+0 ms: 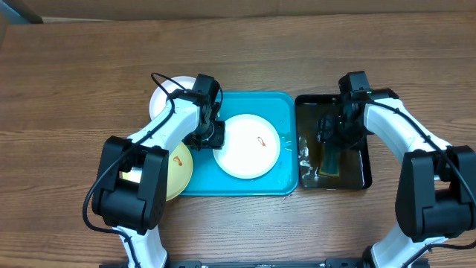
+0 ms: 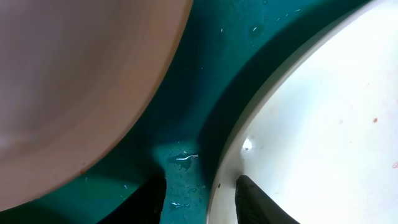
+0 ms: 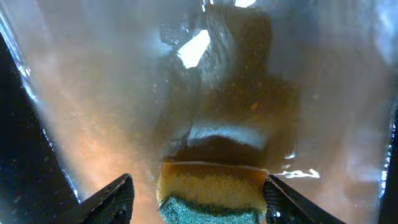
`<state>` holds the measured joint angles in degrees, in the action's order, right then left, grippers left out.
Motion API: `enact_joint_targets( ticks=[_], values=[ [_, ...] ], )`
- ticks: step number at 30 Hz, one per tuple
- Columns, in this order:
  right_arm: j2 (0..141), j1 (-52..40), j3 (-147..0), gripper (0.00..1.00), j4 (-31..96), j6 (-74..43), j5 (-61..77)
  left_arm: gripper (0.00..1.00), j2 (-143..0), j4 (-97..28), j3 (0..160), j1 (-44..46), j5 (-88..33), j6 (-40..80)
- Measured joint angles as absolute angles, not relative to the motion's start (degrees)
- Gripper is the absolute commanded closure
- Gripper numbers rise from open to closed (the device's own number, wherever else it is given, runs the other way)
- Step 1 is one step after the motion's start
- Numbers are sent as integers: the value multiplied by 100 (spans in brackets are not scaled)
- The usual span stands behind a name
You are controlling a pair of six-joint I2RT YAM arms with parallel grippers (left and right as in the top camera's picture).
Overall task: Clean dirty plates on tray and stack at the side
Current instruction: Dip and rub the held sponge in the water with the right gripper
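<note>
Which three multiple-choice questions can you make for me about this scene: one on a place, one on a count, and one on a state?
1. Where is the sponge?
A. in the black tray
B. on a plate
C. on the bare table

2. How many plates are in view?
A. two
B. three
C. five

3. How do the jaws of the left gripper stand?
A. shut on the sponge
B. open, astride the rim of the white plate on the turquoise tray
C. shut on nothing, high above the table

Answers:
1 A: the overhead view shows the sponge inside that tray.
2 B: the white plate, a second white plate and a yellow-green plate.
3 B: the left wrist view shows the plate's rim between two fingers that stand apart.
</note>
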<state>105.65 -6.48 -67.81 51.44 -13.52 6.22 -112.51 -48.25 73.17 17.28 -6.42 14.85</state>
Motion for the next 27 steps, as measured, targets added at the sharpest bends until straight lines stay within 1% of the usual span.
enact_joint_targets(
  ticks=[2,7,11,14,17,20,22,24,25,27],
  values=[
    [10565,-648,-6820,33,5164,-1352,622,60,-11251,-4838,7317,1728,-642,1485],
    [10571,-648,-7636,32,6683,-1350,668,58,-11251,-4862,7317,1728,-639,1485],
    [10556,-648,-7924,32,7343,-1350,672,56,-11251,-4875,7317,1728,-642,1485],
    [10554,-648,-7679,31,7389,-1391,674,57,-11251,-4947,7317,1728,-639,1485],
    [10554,-648,-7179,29,7157,-1455,692,64,-11251,-4971,7317,1728,-620,1485],
    [10556,-648,-6661,29,6954,-1485,777,65,-11251,-4969,7308,1728,-593,1485],
    [10554,-648,-6431,33,6849,-1496,838,71,-11251,-4965,7306,1728,-587,1485],
    [10556,-648,-6254,44,6705,-1496,880,79,-11251,-4930,7303,1728,-585,1498],
    [10556,-648,-6193,47,6652,-1494,902,84,-11251,-4910,7303,1728,-598,1490],
    [10556,-652,-6086,57,6497,-1485,945,87,-11251,-4875,7299,1728,-650,1476]
  ],
)
